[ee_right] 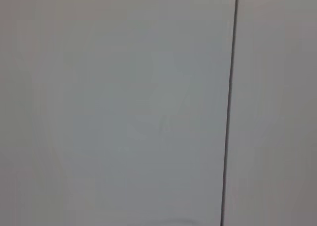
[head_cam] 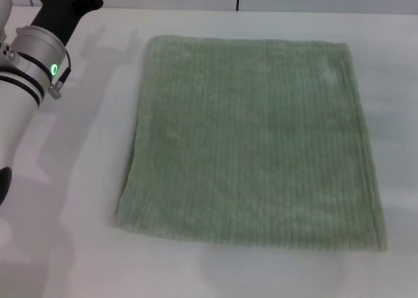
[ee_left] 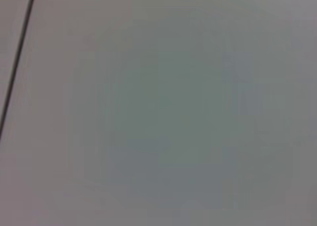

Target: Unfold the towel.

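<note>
Left arm [head_cam: 29,69] raised at far left over the white bench [head_cam: 72,180], its end effector out of frame, so grip state can't be told. Towel [head_cam: 251,141] lies flat mid-bench, well apart from the arm. Right end effector not visible.

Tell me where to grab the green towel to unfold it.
Probably the towel's left edge, where stacked layers show near the front-left corner. Come in low from the left, the left arm's side, and pinch only the top layer. This is a judgement; the fold isn't fully clear.
</note>
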`<state>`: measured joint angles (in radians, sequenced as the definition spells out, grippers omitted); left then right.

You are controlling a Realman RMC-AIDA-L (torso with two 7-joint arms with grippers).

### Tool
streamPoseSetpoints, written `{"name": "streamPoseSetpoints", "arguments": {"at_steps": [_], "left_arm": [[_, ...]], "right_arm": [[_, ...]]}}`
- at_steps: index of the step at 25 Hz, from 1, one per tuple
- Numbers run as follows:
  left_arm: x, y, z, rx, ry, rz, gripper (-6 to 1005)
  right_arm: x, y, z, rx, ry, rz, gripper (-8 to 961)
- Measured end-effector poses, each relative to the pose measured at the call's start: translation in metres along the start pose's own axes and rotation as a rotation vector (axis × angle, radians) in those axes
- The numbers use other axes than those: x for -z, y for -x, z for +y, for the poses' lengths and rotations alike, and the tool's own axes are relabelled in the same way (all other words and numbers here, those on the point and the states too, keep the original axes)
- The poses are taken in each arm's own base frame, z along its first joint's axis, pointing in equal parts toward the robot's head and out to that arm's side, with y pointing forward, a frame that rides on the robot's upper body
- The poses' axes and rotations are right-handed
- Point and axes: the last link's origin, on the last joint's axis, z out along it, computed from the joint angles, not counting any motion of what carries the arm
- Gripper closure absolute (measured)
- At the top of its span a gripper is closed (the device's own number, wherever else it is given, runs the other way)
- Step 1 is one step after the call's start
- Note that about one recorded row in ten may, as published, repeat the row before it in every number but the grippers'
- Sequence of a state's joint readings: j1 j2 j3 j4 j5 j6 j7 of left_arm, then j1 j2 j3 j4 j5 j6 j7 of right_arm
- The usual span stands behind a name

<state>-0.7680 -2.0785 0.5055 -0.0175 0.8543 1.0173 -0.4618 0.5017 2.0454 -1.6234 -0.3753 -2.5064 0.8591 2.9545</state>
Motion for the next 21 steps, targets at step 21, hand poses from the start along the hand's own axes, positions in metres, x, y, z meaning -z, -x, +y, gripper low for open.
{"name": "streamPoseSetpoints", "arguments": {"at_steps": [21], "left_arm": [[-0.001,-0.001,0.000,0.008,-0.019,0.012,242]], "right_arm": [[-0.022,0.015,0.006,0.018,0.032,-0.017,306]]}}
